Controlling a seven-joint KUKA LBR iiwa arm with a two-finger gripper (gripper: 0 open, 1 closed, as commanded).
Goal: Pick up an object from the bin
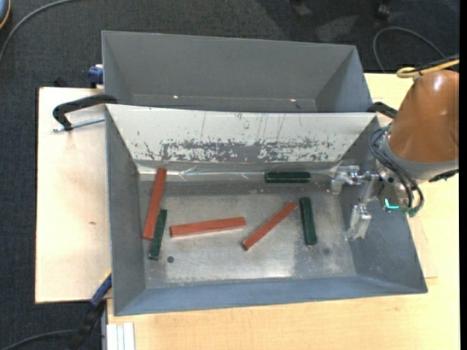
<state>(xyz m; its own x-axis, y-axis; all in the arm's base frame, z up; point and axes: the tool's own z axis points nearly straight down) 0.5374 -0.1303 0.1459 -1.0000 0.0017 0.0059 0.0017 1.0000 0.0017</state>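
Observation:
My gripper (349, 206) hangs over the right side of the bin floor, close to the right wall. Its two metal fingers stand apart, open, with nothing between them. Just to its left lies a short dark green bar (308, 221), pointing front to back. Another dark green bar (287, 176) lies flat along the foot of the back wall, up and to the left of the gripper. A red bar (269, 225) rests diagonally left of the first green bar.
A second red bar (207, 228) lies crosswise in the middle. By the left wall a third red bar (155, 203) and a dark green bar (157, 234) lie side by side. The arm with its orange cover comes in over the right rim.

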